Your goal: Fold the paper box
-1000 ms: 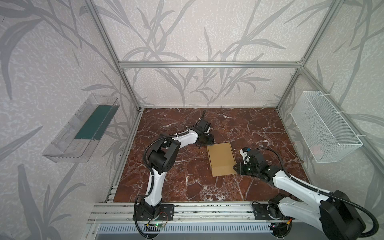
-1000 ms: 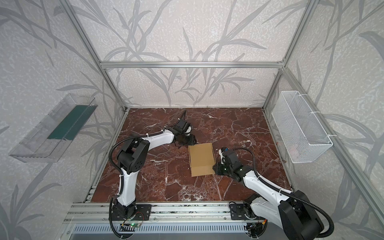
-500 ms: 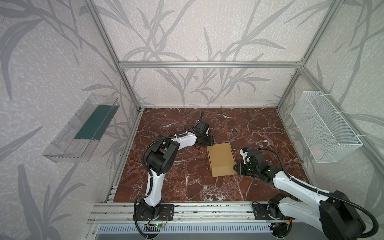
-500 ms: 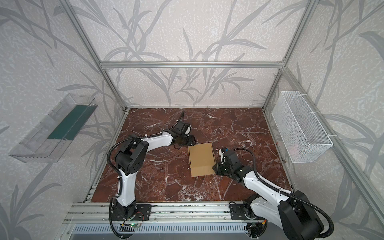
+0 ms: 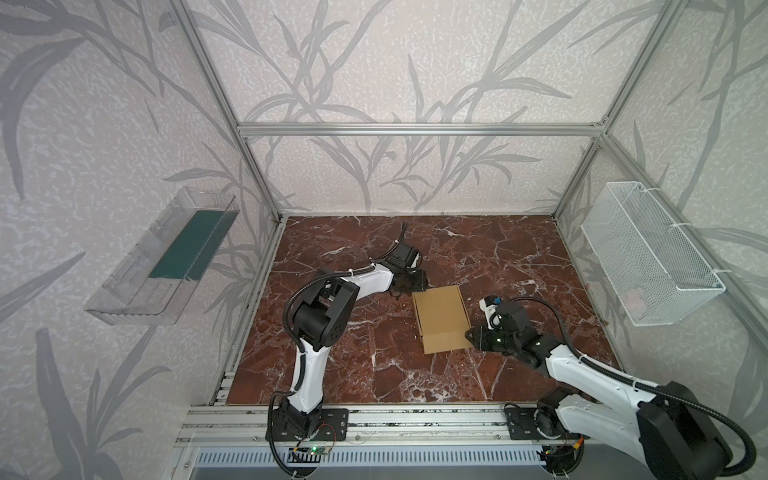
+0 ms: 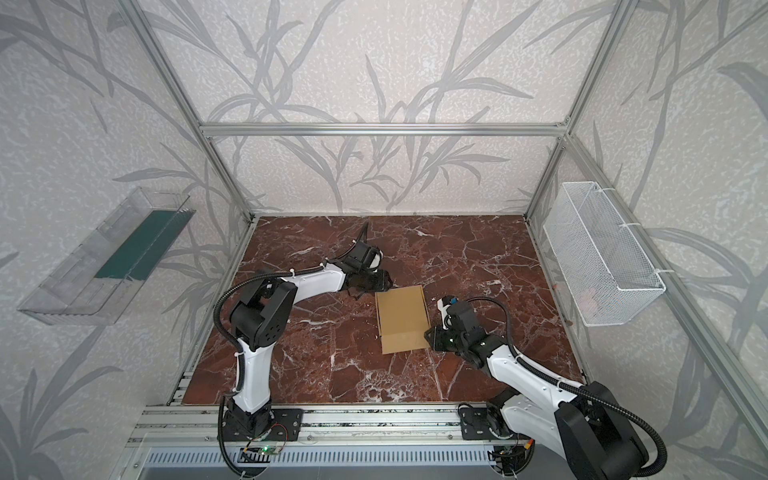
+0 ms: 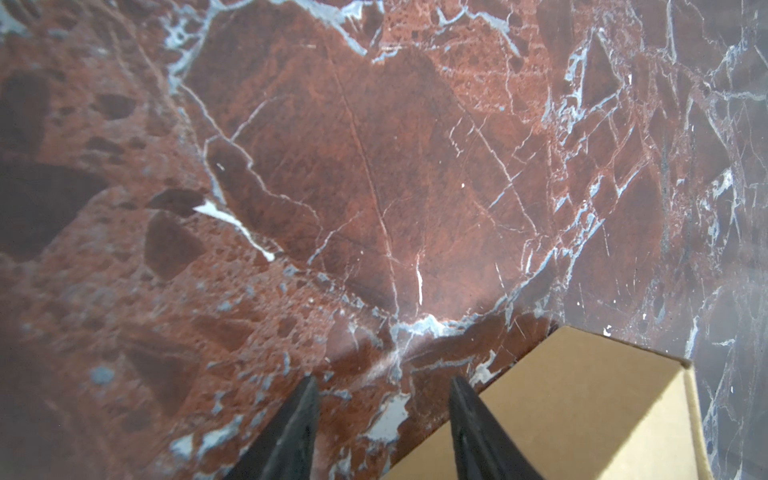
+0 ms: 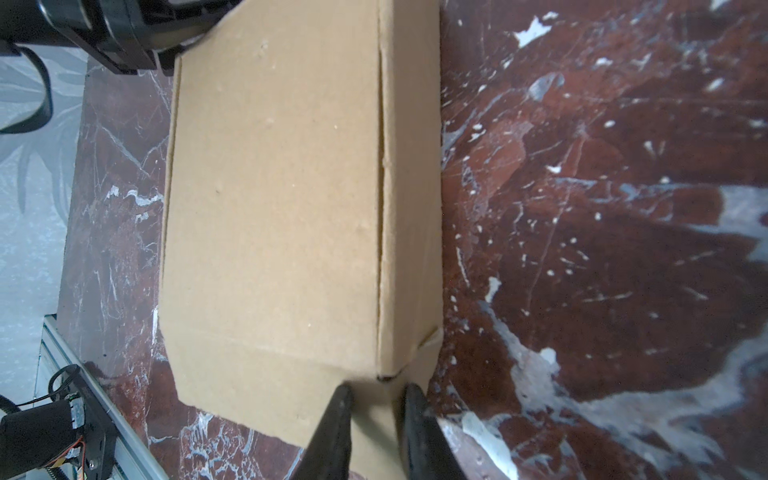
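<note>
Red-brown marble tabletop (image 7: pixel 374 166) with pale veins fills most of the frame. The left gripper (image 7: pixel 382 380) stands with its two black fingers (image 7: pixel 299 424) apart, bare marble between them. Taking the fingertips as twelve o'clock, the paper box (image 7: pixel 582 407) lies at about three. It is plain tan, one corner showing, and possibly touches the nearer finger.

Red marble table (image 5: pixel 374 374), clear wall tray (image 5: pixel 137 309), white wire basket (image 5: pixel 648 253), leaf-patterned walls (image 5: pixel 415 62)
</note>
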Action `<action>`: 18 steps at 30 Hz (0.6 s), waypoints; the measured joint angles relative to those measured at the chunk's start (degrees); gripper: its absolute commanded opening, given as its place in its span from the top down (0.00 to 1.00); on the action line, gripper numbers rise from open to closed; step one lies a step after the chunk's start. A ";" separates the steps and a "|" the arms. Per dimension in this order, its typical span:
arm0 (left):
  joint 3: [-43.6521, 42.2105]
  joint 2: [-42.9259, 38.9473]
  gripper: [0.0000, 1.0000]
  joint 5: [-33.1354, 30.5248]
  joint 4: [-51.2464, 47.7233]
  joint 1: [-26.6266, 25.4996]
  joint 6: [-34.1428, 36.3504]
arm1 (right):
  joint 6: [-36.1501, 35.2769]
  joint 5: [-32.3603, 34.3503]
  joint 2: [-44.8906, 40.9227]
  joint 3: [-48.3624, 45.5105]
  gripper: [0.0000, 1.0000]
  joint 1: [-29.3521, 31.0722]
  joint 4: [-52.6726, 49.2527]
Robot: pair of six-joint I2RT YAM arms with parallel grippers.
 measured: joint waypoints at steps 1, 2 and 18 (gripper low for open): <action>0.00 0.00 0.47 0.00 -0.02 0.00 0.00 | 0.00 0.00 -0.07 -0.26 0.76 -0.02 0.48; 0.00 0.00 0.47 0.02 0.00 0.00 0.00 | 0.00 0.00 -0.20 -0.55 0.76 -0.09 0.98; 0.00 0.02 0.47 0.31 0.00 0.09 -0.02 | -0.59 0.31 -0.26 -3.96 0.74 -0.24 7.89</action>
